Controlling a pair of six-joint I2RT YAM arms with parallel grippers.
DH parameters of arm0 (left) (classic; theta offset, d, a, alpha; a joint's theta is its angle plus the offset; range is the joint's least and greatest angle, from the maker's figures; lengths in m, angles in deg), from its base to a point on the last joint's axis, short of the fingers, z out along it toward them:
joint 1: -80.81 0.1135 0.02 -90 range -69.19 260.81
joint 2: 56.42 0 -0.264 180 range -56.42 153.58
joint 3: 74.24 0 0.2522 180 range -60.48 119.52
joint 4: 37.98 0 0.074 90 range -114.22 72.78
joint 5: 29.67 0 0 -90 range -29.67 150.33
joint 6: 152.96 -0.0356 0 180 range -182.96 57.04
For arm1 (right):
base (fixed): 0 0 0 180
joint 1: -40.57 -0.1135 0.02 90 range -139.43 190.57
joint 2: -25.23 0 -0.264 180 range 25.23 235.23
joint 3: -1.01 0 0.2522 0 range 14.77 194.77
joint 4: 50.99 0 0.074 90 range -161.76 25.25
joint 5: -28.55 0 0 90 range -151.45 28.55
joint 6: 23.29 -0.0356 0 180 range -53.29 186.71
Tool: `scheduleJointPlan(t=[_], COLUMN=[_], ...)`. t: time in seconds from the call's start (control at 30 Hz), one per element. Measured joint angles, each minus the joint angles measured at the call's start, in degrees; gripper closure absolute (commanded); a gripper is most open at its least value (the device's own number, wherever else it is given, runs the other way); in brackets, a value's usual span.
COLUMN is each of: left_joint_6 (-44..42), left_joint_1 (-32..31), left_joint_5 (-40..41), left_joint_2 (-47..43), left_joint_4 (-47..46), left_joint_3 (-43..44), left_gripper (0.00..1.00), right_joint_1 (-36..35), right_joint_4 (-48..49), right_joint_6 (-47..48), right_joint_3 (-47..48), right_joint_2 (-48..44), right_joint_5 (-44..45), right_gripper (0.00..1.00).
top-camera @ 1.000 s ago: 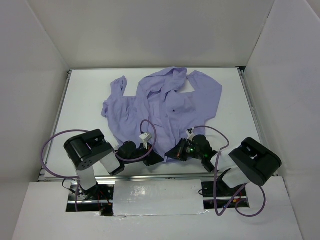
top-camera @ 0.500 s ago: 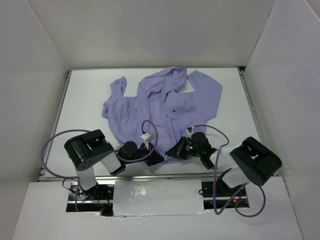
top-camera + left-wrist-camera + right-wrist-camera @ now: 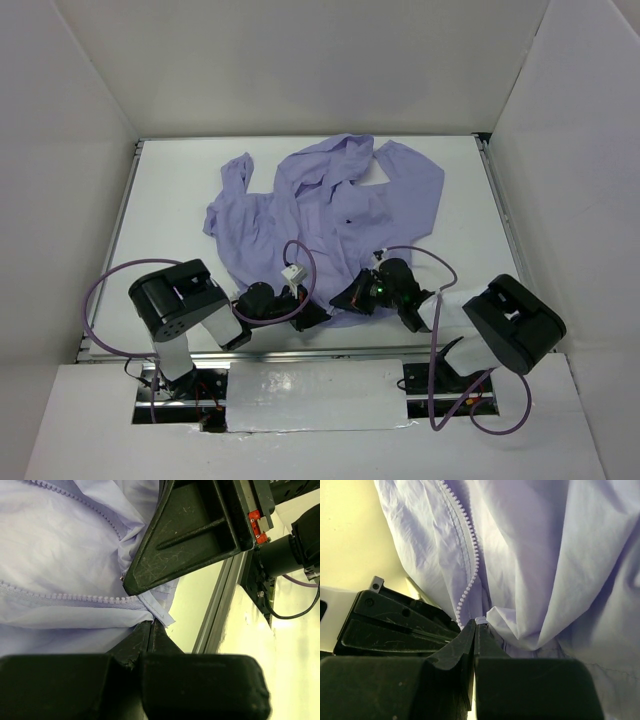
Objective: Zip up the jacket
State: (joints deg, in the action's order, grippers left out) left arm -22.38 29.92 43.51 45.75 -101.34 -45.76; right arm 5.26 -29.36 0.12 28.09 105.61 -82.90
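plain lavender jacket [image 3: 260,230], white table [image 3: 170,220], purple cables [image 3: 87,300]

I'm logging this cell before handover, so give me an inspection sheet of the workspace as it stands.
Surface: white table, jacket lying on it.
Job's things: jacket crumpled, front open; zipper teeth unjoined.
Clutter: nothing seen.
Grippers: left gripper shut on jacket hem; right gripper shut on the jacket edge by the zipper.
Cables: purple cables loop beside both arms.
Surroundings: white walls on three sides.
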Motion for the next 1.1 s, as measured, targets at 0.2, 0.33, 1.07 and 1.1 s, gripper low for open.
scheduleJointPlan(t=[0.2, 0.33, 1.07, 1.1], left_joint_6=[0.0, 0.0, 0.09, 0.13], left_joint_1=[-0.22, -1.16, -2.56, -2.56], left_joint_5=[0.07, 0.2, 11.21, 11.93], left_joint_2=[-0.85, -4.66, -15.08, -15.41], left_joint_4=[0.33, 4.13, 30.99, 31.69], left_joint_3=[-0.13, 0.33, 5.88, 5.88], left_gripper=[1.0, 1.0, 0.55, 0.52], right_joint_1=[0.28, -0.09, -1.62, -1.7], right_joint_4=[1.73, 4.52, 32.06, 32.24], right_joint_6=[-0.07, -0.17, -3.69, -3.72], right_joint_3=[-1.29, -5.25, -9.29, -9.29], right_joint_2=[-1.64, -5.75, 12.11, 12.11], right_joint_5=[-1.92, -1.68, 0.02, 0.04], right_gripper=[1.0, 1.0, 1.0, 1.0])
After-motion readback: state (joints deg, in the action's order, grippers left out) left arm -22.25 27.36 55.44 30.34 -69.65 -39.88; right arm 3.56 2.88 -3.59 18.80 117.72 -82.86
